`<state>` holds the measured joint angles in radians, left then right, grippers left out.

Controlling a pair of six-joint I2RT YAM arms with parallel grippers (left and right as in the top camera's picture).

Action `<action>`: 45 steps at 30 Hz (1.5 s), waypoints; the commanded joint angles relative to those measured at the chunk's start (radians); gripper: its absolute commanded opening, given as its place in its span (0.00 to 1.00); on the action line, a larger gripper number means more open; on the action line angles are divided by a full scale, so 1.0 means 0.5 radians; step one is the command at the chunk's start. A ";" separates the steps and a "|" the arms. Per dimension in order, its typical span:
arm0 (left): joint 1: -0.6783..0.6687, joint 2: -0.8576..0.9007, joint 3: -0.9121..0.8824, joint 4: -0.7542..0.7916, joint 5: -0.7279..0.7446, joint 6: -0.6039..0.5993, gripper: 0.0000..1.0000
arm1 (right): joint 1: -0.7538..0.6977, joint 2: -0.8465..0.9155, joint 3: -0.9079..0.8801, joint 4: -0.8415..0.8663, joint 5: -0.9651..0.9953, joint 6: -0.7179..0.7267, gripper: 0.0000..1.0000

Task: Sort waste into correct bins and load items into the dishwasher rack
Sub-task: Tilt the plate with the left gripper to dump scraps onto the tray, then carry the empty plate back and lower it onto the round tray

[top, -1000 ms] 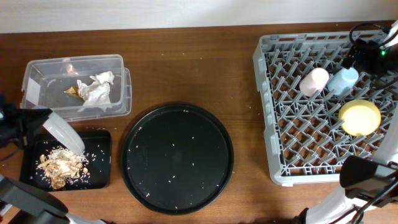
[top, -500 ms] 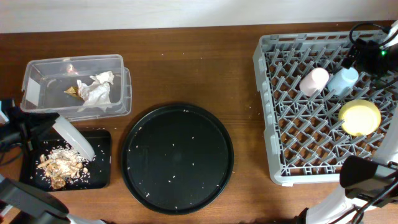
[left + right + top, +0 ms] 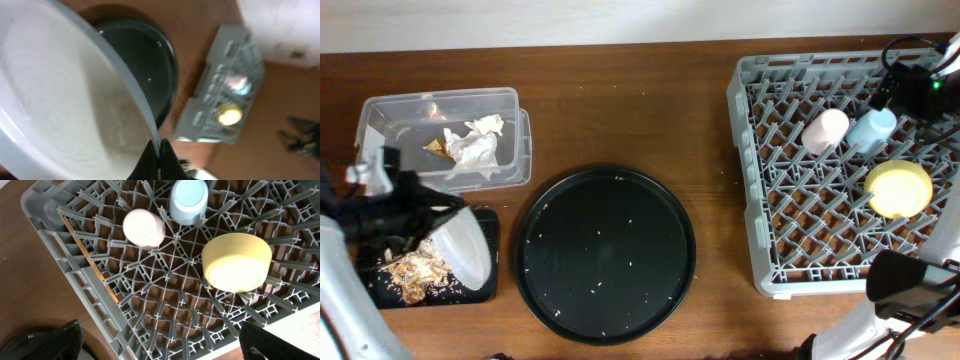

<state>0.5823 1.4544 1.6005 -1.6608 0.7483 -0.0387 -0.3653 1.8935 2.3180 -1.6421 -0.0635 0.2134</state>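
My left gripper [image 3: 159,159] is shut on the rim of the grey-white plate [image 3: 65,100]. In the overhead view the plate [image 3: 462,246] hangs tilted over the right part of the shallow black tray [image 3: 484,285], which holds beige food scraps [image 3: 412,272]. The clear tub [image 3: 515,150] contains crumpled white tissue [image 3: 475,146] and a gold-brown wrapper [image 3: 434,148]. A pink cup [image 3: 144,227], a blue cup [image 3: 188,199] and a yellow bowl [image 3: 236,262] sit upside down in the grey dishwasher rack [image 3: 60,235]. My right gripper [image 3: 165,350] hovers open above the rack, holding nothing.
A large round black tray [image 3: 605,255] dotted with crumbs lies between the bins and the rack [image 3: 760,180]. A thin wooden chopstick [image 3: 89,259] lies along the rack's edge. The right arm's elbow is at the rack's near right corner.
My left gripper has swung to the right with the plate, which now sits further right over the black tray and shows more of its face. The right arm has not moved.
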 commanded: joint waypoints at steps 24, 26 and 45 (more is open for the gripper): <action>-2.278 0.029 -0.834 1.415 -1.457 -1.030 0.01 | -0.005 -0.002 0.004 0.000 0.032 0.010 0.98; -2.338 0.096 -0.840 1.456 -1.581 -1.030 0.01 | -0.005 -0.002 0.004 0.000 0.032 0.010 0.98; -2.409 0.587 -0.840 1.542 -1.648 -1.082 0.01 | -0.005 -0.002 0.004 0.000 0.032 0.010 0.98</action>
<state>-0.6170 1.7416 1.1885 -0.8921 -0.0902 -0.5663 -0.3653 1.8935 2.3180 -1.6424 -0.0631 0.2131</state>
